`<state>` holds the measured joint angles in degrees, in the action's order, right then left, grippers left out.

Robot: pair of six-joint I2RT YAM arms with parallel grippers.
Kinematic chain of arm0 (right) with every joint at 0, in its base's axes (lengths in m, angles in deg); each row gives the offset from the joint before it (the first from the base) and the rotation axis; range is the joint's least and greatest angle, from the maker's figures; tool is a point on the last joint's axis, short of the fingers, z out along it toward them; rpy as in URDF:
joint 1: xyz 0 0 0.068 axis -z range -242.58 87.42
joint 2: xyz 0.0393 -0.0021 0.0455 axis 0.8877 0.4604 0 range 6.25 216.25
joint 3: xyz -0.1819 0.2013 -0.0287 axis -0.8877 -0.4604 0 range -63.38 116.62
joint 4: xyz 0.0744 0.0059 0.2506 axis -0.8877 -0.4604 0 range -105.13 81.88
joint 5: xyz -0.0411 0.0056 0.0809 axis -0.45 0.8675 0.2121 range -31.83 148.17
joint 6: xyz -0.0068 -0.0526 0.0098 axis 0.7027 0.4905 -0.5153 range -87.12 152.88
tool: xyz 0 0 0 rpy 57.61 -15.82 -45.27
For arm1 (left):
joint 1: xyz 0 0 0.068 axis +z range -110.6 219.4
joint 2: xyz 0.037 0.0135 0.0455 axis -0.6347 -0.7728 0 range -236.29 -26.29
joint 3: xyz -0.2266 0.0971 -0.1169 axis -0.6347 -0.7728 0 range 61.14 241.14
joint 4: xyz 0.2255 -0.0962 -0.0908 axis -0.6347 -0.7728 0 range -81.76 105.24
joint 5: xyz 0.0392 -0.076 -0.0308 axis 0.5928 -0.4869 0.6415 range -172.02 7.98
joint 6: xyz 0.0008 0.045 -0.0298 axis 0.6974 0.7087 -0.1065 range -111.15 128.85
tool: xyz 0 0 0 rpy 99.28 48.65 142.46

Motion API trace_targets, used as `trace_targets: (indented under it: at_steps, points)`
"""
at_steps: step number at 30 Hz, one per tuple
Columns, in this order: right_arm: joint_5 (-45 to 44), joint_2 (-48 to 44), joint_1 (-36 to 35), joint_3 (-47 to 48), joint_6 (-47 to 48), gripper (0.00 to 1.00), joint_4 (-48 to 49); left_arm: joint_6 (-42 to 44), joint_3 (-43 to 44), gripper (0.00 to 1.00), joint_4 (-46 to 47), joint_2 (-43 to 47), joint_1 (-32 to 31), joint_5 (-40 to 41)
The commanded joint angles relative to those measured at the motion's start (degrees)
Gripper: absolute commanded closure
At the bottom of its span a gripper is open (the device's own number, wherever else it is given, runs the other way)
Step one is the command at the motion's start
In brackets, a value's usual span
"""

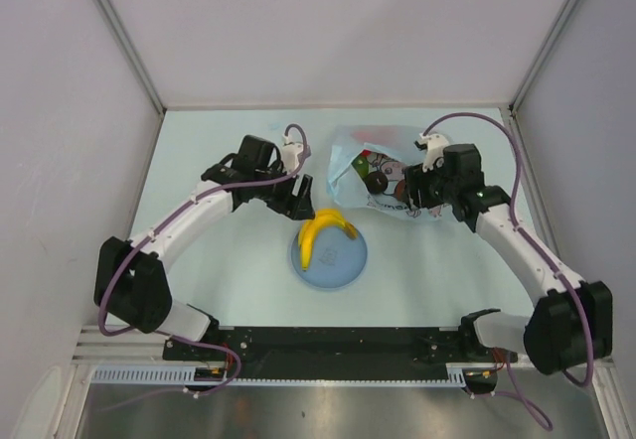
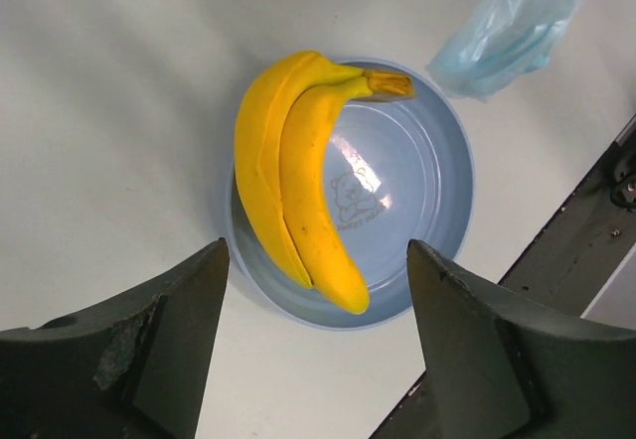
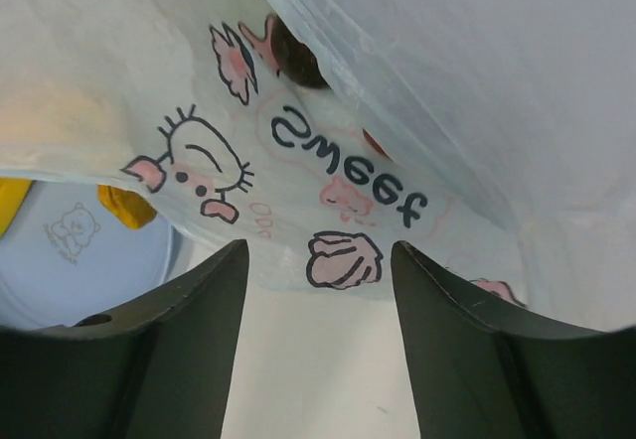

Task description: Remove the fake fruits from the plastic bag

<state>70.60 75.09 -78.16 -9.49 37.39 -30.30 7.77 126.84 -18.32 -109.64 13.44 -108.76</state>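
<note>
My right claw (image 3: 318, 260), spread and empty, faces the crinkly pale-blue printed plastic bag (image 3: 328, 161) lying just beyond the round blue plate (image 1: 350, 260). My left claw (image 2: 318, 250), spread too, hangs over that plate.

Top external looks down over the whole table (image 1: 417, 280). Left wrist faces the blue plate (image 2: 417, 181) closely from above. Right wrist, nearer still to the plastic bag (image 3: 397, 91), shares that plate.
</note>
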Motion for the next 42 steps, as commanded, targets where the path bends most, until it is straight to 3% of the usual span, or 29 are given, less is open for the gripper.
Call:
trace_targets:
  at_steps: [1,11,19,26,35,39,42]
  points:
    - [-0.82,7.00,-1.30,2.00,-7.21,0.37,3.35,-1.38,3.39,0.23,2.80,1.53,0.12,-0.42]
    - [-3.37,21.06,-4.99,10.79,-15.85,0.32,11.62,-1.55,2.52,0.22,3.15,3.54,0.55,-1.46]
    - [-6.28,31.35,-4.12,16.68,-16.64,0.17,14.35,-1.12,2.77,0.21,3.50,4.07,0.82,-0.59]
    - [-5.66,38.56,-4.11,20.29,-15.68,0.13,17.69,-0.76,3.30,0.21,3.59,3.90,1.70,-1.30]
    - [-5.13,40.06,-5.78,21.87,-12.51,0.46,16.91,-0.23,0.49,0.21,4.55,5.74,2.92,-1.29]
    - [-5.40,33.93,-4.12,20.73,-12.60,0.60,15.85,-1.11,0.58,0.21,5.00,5.22,4.24,-2.26]
    - [-4.26,29.27,-1.84,19.50,-11.46,0.63,14.44,-1.47,0.93,0.21,5.43,4.78,5.12,-2.88]
